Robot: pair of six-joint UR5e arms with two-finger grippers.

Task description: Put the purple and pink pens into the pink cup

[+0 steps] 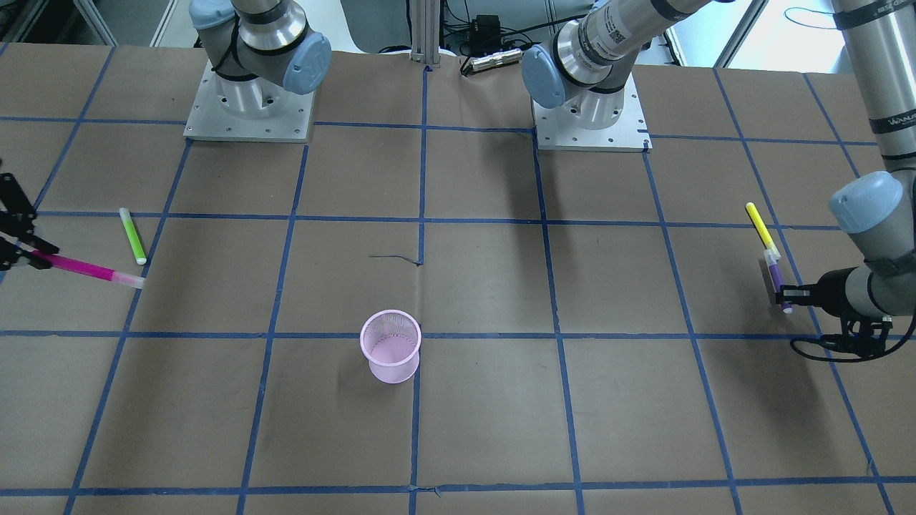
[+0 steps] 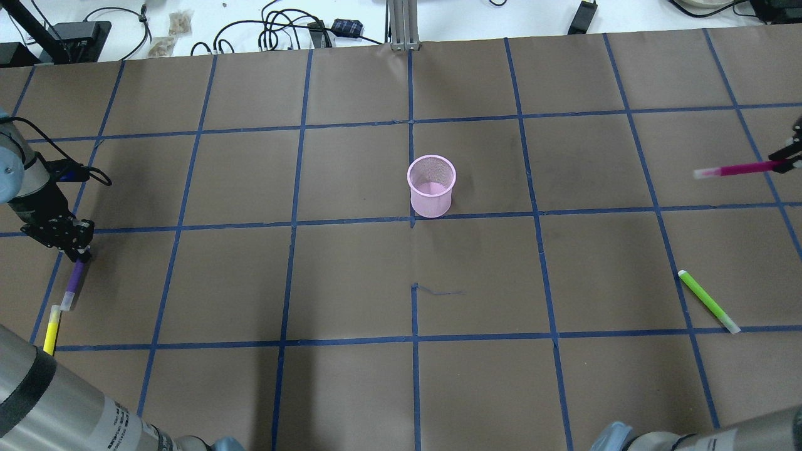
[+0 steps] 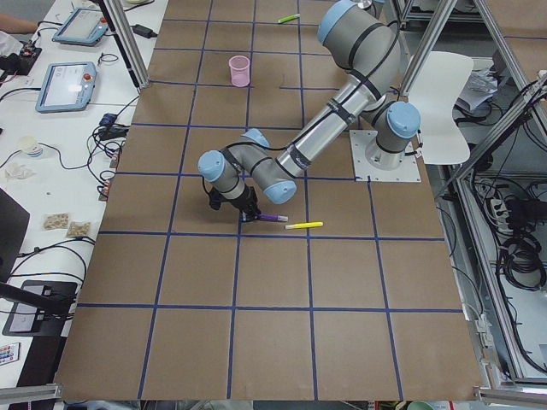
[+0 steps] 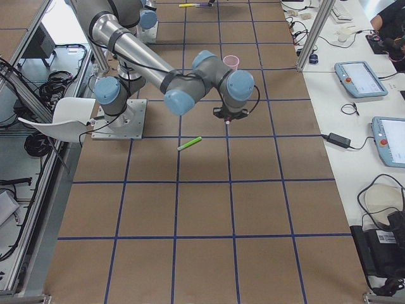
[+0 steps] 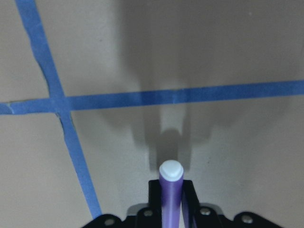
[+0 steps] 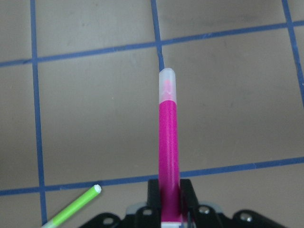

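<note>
The pink mesh cup (image 2: 431,186) stands upright near the table's middle, also in the front view (image 1: 390,347). My left gripper (image 2: 78,254) is at the far left, shut on one end of the purple pen (image 2: 74,280), which lies low over the table. The left wrist view shows the purple pen (image 5: 171,190) between the fingers. My right gripper (image 2: 791,160) is at the far right edge, shut on the pink pen (image 2: 739,168), which it holds level above the table, pointing toward the cup. The right wrist view shows the pink pen (image 6: 168,142) sticking out from the jaws.
A yellow pen (image 2: 51,329) lies end to end with the purple pen's free tip. A green pen (image 2: 708,300) lies on the table near the right gripper, also in the right wrist view (image 6: 71,209). Blue tape lines grid the brown table. Both arm bases (image 1: 247,107) stand at the robot's side.
</note>
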